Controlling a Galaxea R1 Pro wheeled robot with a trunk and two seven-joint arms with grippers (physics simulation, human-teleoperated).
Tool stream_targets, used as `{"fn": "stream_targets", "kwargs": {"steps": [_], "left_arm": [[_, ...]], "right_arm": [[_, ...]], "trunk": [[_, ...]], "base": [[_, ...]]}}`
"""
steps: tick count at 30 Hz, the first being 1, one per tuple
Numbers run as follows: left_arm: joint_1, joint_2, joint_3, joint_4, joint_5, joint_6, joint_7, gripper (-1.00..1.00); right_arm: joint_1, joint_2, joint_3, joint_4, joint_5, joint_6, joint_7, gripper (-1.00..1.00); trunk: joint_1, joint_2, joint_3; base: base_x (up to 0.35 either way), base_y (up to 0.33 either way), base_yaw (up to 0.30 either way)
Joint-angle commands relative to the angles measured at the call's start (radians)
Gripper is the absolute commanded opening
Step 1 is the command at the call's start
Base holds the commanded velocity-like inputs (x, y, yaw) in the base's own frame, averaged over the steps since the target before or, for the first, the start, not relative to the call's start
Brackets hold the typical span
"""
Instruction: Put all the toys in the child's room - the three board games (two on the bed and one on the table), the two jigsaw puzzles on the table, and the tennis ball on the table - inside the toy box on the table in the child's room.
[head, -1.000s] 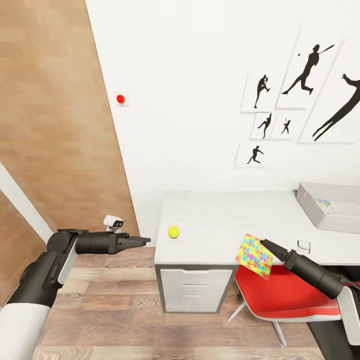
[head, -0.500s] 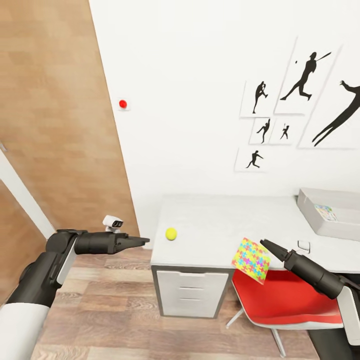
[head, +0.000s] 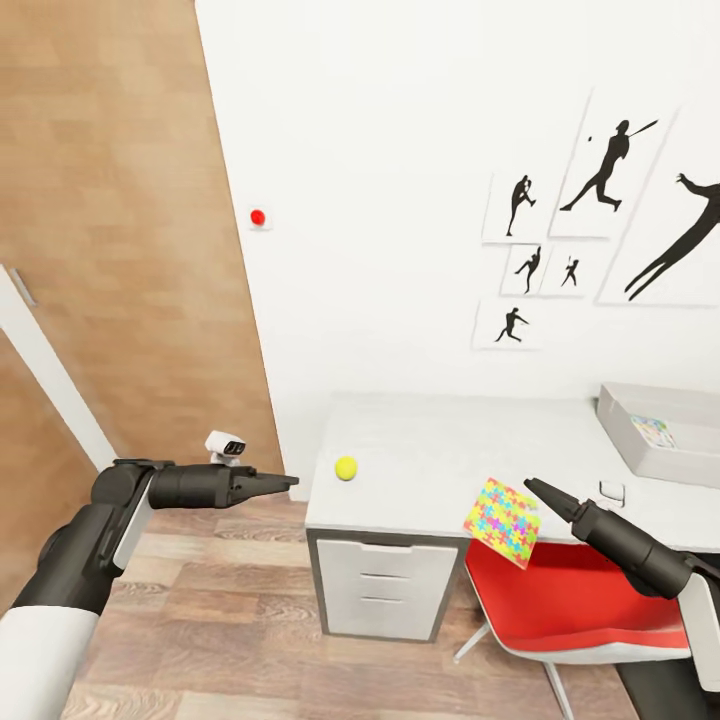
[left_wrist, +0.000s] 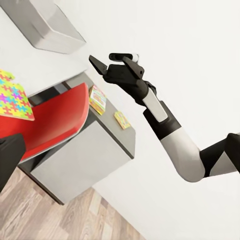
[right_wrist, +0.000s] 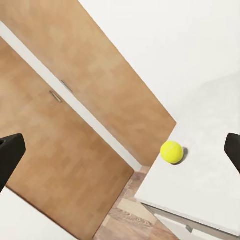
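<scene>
1. Toy box, at the right edge of the frame, is holding one flat colourful box; progress is looking early.
2. Tennis ball is sitting on the table near its left front corner.
3. Jigsaw puzzle is tilting off the table's front edge above the red chair, just beside the right gripper, whose fingers are standing wide apart.
4. Left gripper is hovering left of the table, fingers apart, carrying nothing.
5. Ball and puzzle are waiting to go in.
</scene>
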Motion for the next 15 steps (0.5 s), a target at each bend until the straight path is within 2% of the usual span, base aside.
{"fn": "stream_targets", "kwargs": {"steps": [1, 9, 15], "left_arm": [[-0.001, 0.001, -0.002, 0.000, 0.001, 0.011, -0.003, 1.00], [-0.001, 0.000, -0.003, 0.000, 0.000, 0.011, -0.003, 1.00], [-0.001, 0.001, -0.003, 0.000, 0.000, 0.011, -0.003, 1.00]], "right_arm": [[-0.001, 0.000, -0.001, 0.000, -0.004, 0.008, 0.001, 1.00], [-0.001, -0.001, -0.007, 0.000, -0.006, 0.009, 0.002, 1.00], [-0.001, -0.002, -0.009, 0.000, -0.005, 0.009, 0.003, 1.00]], "trunk": [[0.001, -0.002, 0.000], [0.001, -0.002, 0.013], [0.001, -0.002, 0.023]], "base": [[-0.005, -0.012, -0.032], [-0.001, -0.187, -0.085], [0.000, -0.060, -0.116]]}}
